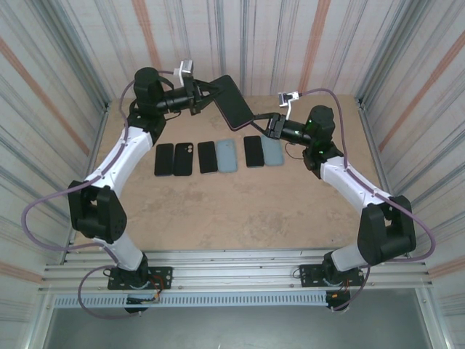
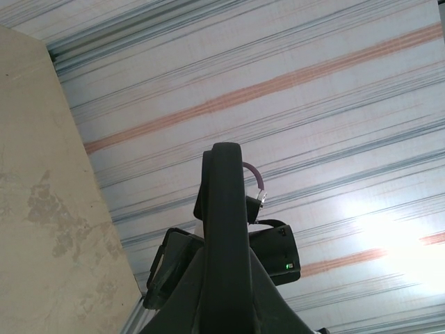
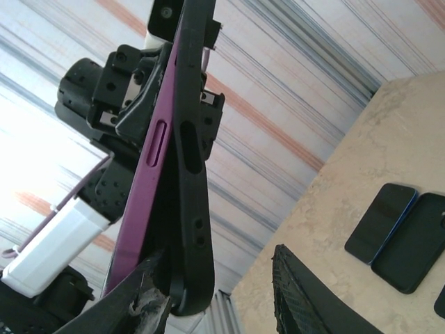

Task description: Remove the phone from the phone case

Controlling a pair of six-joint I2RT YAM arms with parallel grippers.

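The left gripper (image 1: 207, 96) is clamped tight on one end of the phone (image 3: 142, 188), which is held in the air between the two grippers, well above the table (image 1: 218, 211). The right gripper (image 3: 219, 299) has its jaws apart around the other end. There the black case (image 3: 191, 174), gaping away from the purple phone along one edge, lies against one finger (image 3: 135, 306), with a clear gap to the other.
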